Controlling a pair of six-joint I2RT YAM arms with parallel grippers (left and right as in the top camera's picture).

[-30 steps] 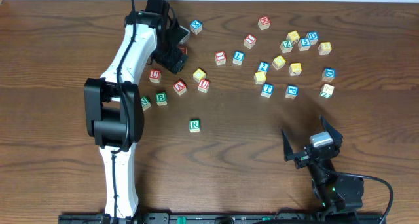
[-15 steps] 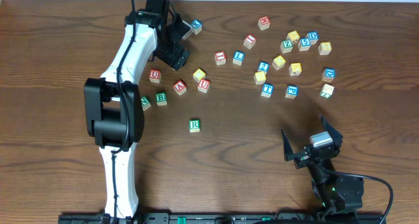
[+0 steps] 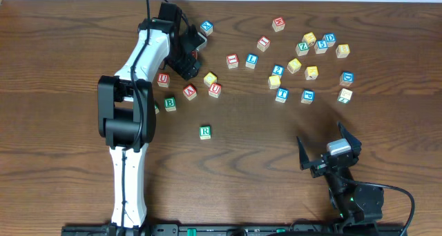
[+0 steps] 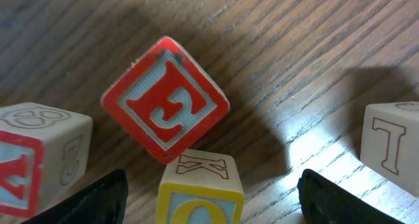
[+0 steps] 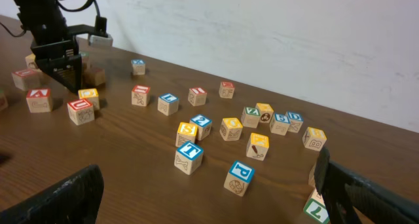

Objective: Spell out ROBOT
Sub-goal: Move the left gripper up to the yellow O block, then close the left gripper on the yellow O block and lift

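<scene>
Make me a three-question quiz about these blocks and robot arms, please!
1. Where is the green R block?
A) alone, apart from the other blocks
B) in a gripper
C) stacked on another block

2. What colour is the tilted block in the left wrist view?
A) purple
B) red
C) green

3. The right gripper is:
A) holding a block
B) shut, empty
C) open, empty

Answers:
1 A, no other block touches it.
2 B, its face is red.
3 C, its fingers are spread with nothing between them.
</scene>
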